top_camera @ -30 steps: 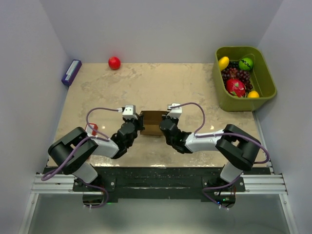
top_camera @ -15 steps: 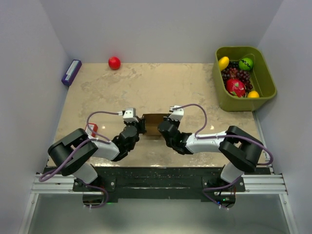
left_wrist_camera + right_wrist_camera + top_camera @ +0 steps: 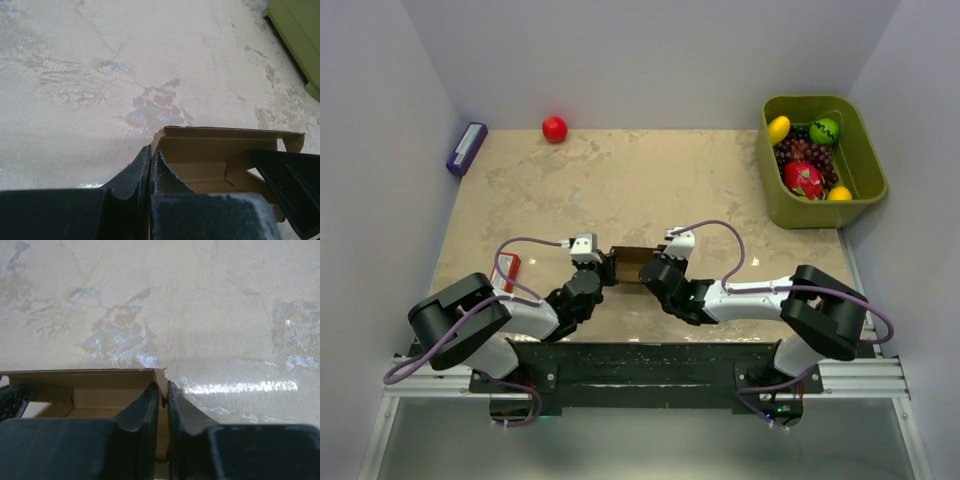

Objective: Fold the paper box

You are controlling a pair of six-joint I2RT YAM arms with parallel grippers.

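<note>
Paper box: one. Brown, unprinted cardboard, open-topped, on the marbled table near its front edge, between the two grippers. The wrist views show the bare inner walls and a raised far wall.

Grippers: two.
- Left gripper: clenched on the box's left wall, with the thin card pinched between its fingers at the upper corner.
- Right gripper: opening at the box's right wall, with the card edge still between both fingers at the corner.

Green bin: one, at the table's far right corner. Contents, five items: one yellow fruit, one green fruit, one bunch of dark grapes, one red-pink fruit, one orange-yellow fruit.

Red ball: one, at the far edge, left of centre.

Purple-blue box: one, at the far left corner by the wall.

Red packet: one, small, beside the left arm.
</note>
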